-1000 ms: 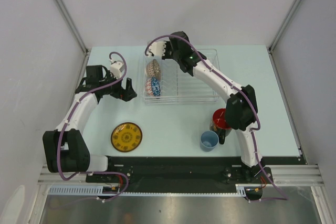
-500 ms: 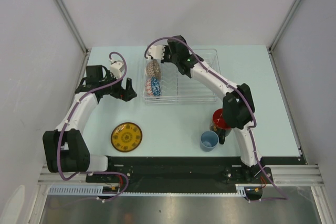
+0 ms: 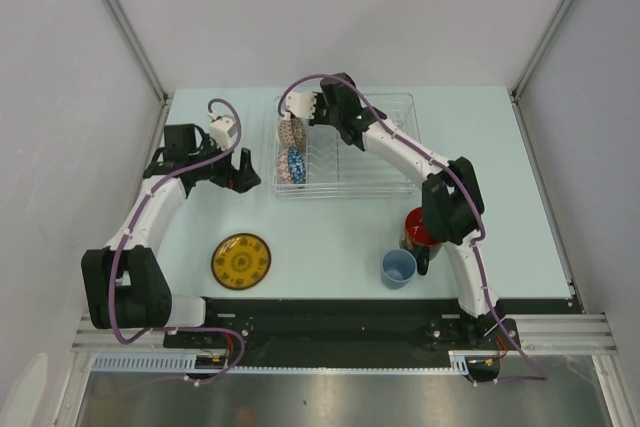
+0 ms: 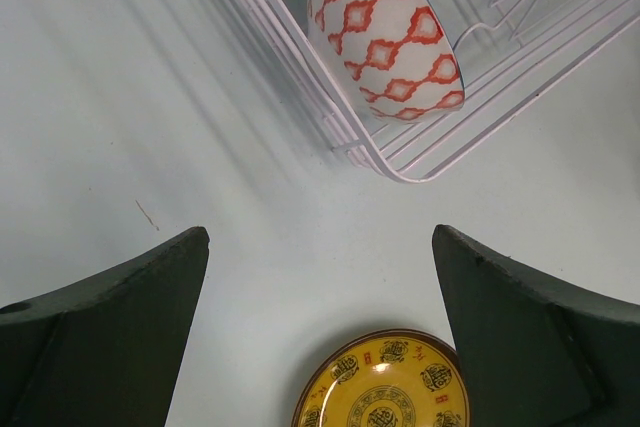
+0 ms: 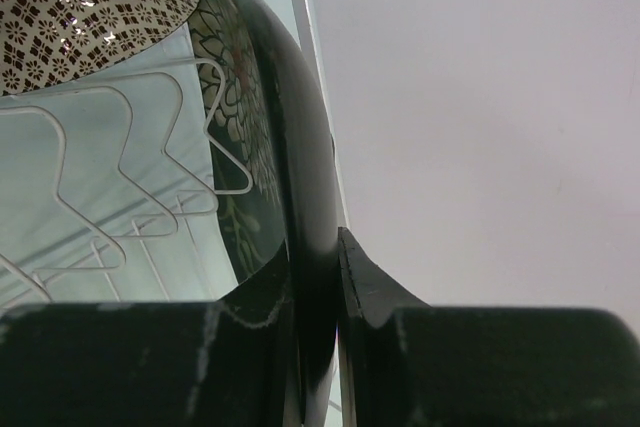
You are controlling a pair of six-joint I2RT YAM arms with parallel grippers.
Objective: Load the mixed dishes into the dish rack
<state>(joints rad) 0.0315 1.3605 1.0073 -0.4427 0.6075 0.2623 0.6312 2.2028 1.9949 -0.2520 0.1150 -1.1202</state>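
Two bowls stand on edge at the left end of the dish rack [image 3: 370, 162] in the top view: the beige patterned bowl [image 3: 291, 131] behind and the blue mosaic bowl [image 3: 294, 165] in front. Your right pincer [image 3: 308, 107] hangs over the rack's far left corner, and your left pincer [image 3: 238, 173] is just left of the rack. The yellow dark-rimmed saucer [image 3: 241, 260], black mug with red inside [image 3: 420, 225] and small light-blue cup [image 3: 398, 267] sit on the bench [image 3: 330, 237].

Left wrist: the pincer is released, its fingers [image 4: 110, 327] spread wide and holding nothing.

Right wrist: the pincer is clenched on the black square floral plate [image 5: 250, 147], which stands upright on edge beside the beige patterned bowl. Whether the plate rests in the wire dividers [image 5: 130, 167], you cannot tell.
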